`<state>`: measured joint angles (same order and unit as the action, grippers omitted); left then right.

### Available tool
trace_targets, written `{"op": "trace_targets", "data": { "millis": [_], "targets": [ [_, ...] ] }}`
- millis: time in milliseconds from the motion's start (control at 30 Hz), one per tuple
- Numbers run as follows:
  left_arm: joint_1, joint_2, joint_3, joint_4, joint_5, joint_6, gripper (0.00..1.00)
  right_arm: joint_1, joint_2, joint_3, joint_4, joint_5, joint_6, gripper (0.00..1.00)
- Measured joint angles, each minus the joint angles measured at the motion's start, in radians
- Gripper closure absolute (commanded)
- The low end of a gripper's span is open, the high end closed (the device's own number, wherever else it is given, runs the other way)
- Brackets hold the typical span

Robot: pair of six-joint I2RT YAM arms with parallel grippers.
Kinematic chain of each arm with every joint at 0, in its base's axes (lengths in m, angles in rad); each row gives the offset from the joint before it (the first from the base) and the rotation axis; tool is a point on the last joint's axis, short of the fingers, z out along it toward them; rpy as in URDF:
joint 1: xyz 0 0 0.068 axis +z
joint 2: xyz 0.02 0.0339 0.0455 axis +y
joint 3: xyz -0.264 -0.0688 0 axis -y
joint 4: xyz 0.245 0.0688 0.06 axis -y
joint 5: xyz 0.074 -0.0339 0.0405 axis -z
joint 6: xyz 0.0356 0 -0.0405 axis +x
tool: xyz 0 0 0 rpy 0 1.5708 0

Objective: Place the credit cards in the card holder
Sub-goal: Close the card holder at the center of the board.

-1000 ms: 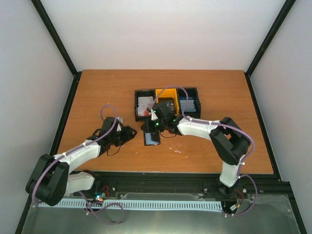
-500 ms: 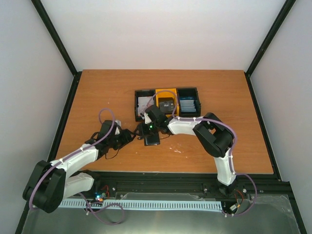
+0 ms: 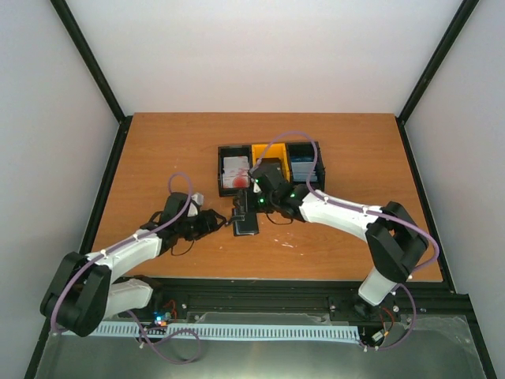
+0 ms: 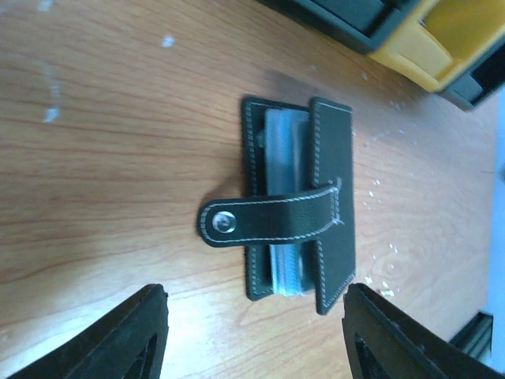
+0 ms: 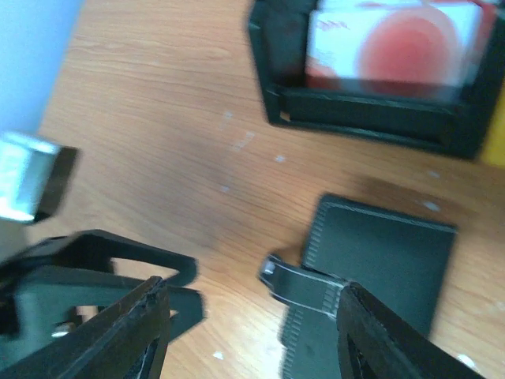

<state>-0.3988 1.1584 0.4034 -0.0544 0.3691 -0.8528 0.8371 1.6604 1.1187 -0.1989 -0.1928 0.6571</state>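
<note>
Top external view: pale walls on three sides with black corner posts. A black rail along the near edge carries both arm bases.
worktop: orange-brown wood grain; the wrist views show small pale specks on it.
right arm: elbow folded at the right by the near edge. The white forearm reaches left and away toward the middle of the worktop.
left arm: lies low, stretched from the near-left corner rightward toward the middle.
bins: three in a touching row just beyond the middle: left black bin, yellow bin, right black bin.
right hand: between the bin row and the card holder, pointing down. Fingers spread wide with nothing gripped.
left hand: just left of the card holder, aimed at it. Fingers spread wide and empty, clear of the leather.
card holder: flat on the worktop near the middle, just in front of the bins. Two black stitched flaps show pale blue-grey layers between them; whether these are lining or cards cannot be told.
credit cards: white ones with a red round blotch sit in the left black bin; blue cards sit in the right black bin.
clasp tab: lies across the card holder, its snap end past the left flap's edge.
</note>
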Motion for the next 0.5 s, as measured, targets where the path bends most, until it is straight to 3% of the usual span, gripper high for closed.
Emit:
{"op": "trace_targets", "data": {
  "millis": [267, 500],
  "targets": [
    [-0.008, 0.061, 0.020, 0.076, 0.115, 0.066, 0.31, -0.025, -0.004, -0.174, -0.043, 0.045, 0.082, 0.43],
    [-0.076, 0.203, 0.053, 0.089, 0.142, 0.066, 0.33, -0.040, 0.039, -0.219, 0.012, -0.012, 0.119, 0.44]
  ]
}}
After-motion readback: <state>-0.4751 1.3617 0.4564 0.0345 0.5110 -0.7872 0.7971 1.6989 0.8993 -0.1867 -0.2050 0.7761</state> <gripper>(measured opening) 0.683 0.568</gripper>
